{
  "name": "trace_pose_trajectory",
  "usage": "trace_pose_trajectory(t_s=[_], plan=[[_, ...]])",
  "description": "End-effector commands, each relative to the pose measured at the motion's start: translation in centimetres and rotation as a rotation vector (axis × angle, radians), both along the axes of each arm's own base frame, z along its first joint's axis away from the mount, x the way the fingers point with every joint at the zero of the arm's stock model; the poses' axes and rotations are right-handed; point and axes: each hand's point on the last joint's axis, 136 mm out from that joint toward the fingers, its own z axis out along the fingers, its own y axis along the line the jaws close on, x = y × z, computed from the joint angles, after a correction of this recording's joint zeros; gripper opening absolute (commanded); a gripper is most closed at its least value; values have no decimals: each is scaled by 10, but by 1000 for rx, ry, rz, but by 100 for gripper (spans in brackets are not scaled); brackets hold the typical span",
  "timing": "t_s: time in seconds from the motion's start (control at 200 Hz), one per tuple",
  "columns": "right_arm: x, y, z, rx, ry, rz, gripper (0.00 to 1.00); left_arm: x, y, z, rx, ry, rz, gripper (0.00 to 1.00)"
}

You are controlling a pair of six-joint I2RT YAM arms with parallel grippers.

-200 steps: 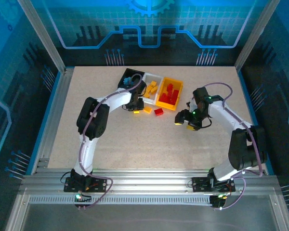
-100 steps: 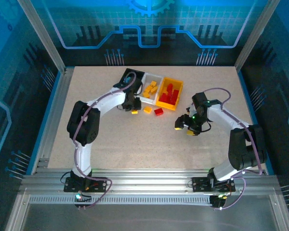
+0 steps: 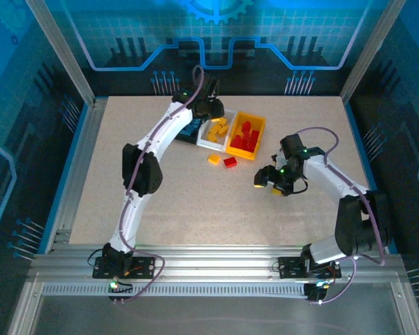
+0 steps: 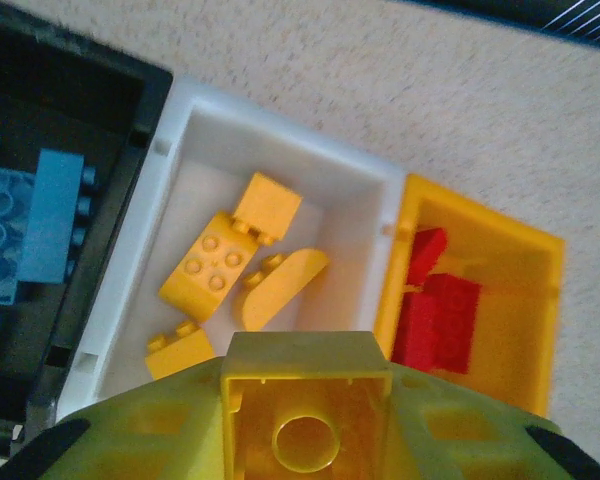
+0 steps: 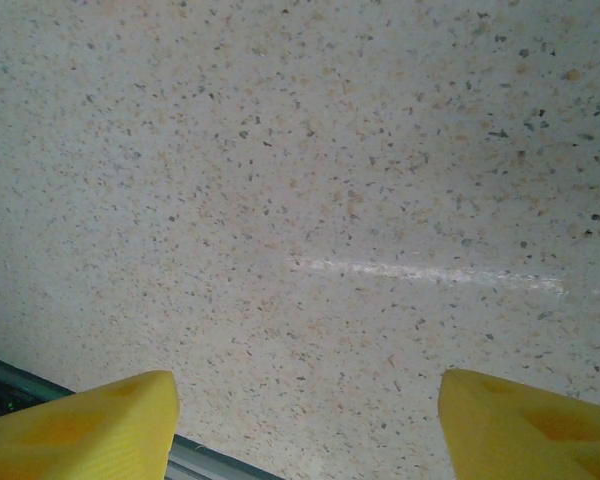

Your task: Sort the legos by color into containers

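The yellow brick (image 4: 305, 385) hangs in the air over the white bin (image 4: 280, 140). The left gripper (image 4: 306, 425) is closed tight on it, one finger on each side. The brick is clear of the bin's walls. Inside the white bin lie a few more yellow bricks (image 4: 215, 265), with bare floor along its far wall.

The black bin (image 4: 140, 100) touches the white bin on one side and has blue bricks (image 4: 40, 215) in it. The orange-yellow bin (image 4: 490, 225) touches it on the other side and has red bricks (image 4: 440, 320) in it. All around the bins the table (image 3: 195, 202) is wide and flat.

A second ago the left gripper was down low on the table, just in front of the white bin, next to a small yellow brick. Now the arm has reached up and over the bins, and that spot is bare. The right gripper (image 5: 305, 425) has hardly moved.

The held brick's hollow bottom faces the wrist camera. It looks almost square from there, so I cannot tell its long side.

In front of the white bin, a loose yellow brick (image 3: 214, 159) and a loose red brick (image 3: 230, 162) sit close together. The right gripper is well off to the side past the orange-yellow bin, fingers spread apart, holding nothing.
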Motion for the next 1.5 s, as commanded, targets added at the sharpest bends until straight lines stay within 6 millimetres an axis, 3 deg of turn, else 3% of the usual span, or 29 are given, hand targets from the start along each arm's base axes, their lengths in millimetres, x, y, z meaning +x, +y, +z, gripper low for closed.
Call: trace_pose_trajectory(t_s=[0.0, 0.195, 0.3, 0.465, 0.72, 1.141, 1.291, 1.496], plan=[[-17, 0, -3, -9, 34, 6, 71, 1, 7, -14, 12, 45, 3, 36], [-20, -1, -6, -12, 45, 13, 71, 4, 13, -25, 4, 66, 12, 37], [-18, 1, -7, -7, 50, 12, 71, 3, 10, -26, -4, 74, 5, 46], [-14, 5, -9, 6, 55, 16, 71, 0, 7, -31, -22, 97, 5, 53], [-14, 5, -9, 5, 54, 21, 71, -8, 4, -14, 7, 68, -47, 58], [-10, 9, -5, 30, 36, 3, 71, -83, -2, -26, 174, 80, -279, 79], [-7, 9, -3, 33, 22, -6, 71, -111, -5, -43, 186, 102, -329, 99], [1, 10, 5, 33, -3, -8, 72, -133, -7, -65, 148, 137, -337, 99]])
